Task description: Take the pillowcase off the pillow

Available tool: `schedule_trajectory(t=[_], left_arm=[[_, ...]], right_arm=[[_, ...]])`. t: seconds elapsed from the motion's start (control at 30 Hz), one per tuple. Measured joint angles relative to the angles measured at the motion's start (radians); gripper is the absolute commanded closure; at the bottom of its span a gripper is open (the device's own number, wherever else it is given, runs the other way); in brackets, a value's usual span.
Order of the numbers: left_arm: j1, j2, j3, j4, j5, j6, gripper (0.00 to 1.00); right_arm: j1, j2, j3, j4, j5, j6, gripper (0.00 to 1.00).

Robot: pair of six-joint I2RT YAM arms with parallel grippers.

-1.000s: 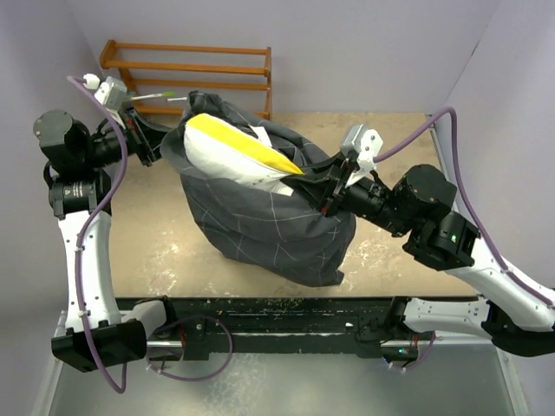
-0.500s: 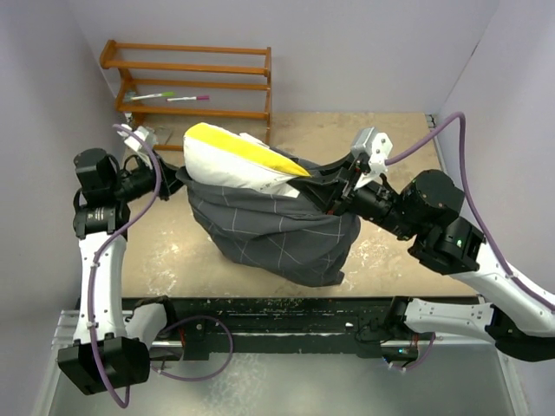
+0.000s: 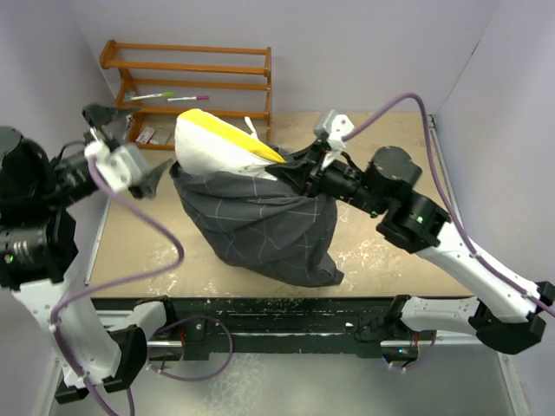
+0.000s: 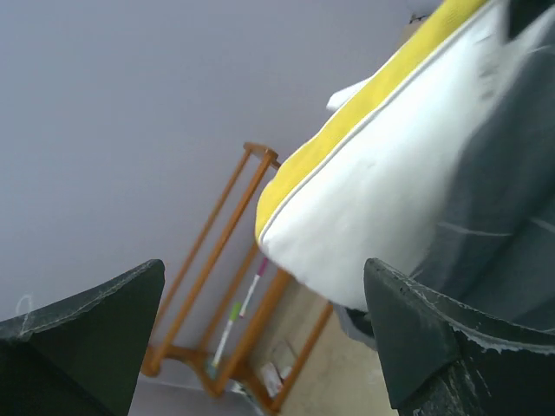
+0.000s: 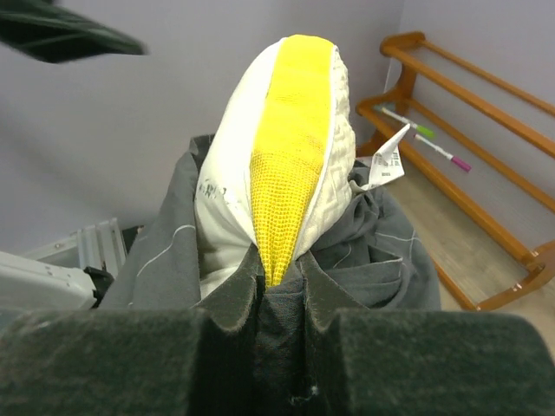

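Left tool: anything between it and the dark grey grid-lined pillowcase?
Nothing visible. The open left tool sits just beside the dark charcoal grid-lined fabric pillowcase, with only air between. The puffy cream-white pillow with its yellow patch sticks out above the rim.

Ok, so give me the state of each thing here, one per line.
pillow: upper end sticking out bare, rest covered
pillowcase: partly on, bunched around the lower pillow
right pincer: shut on the pillowcase
left pincer: open, holding nothing
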Motion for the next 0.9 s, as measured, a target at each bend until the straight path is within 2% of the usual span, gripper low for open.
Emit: schedule_trajectory(t=[0.13, 0.3, 0.43, 0.57, 0.9], left_arm=[[-0.001, -0.020, 0.105, -0.216, 0.101, 0.255, 0.01], [-0.001, 0.054, 0.133, -0.419, 0.180, 0.433, 0.01], [-0.002, 0.105, 0.090, -0.484, 0.175, 0.516, 0.01], [-0.011, 0.107, 0.001, -0.529, 0.139, 0.574, 0.01], [-0.064, 0.101, -0.026, -0.543, 0.085, 0.596, 0.01]], right_arm=[[-0.016, 0.098, 0.044, -0.014, -0.073, -0.008, 1.00], [-0.014, 0.199, 0.095, -0.026, -0.168, -0.038, 1.00], [-0.012, 0.228, 0.107, -0.037, -0.227, -0.067, 1.00], [0.016, 0.258, 0.189, -0.102, -0.251, -0.134, 1.00], [0.152, 0.395, 0.446, -0.323, -0.139, -0.414, 1.00]])
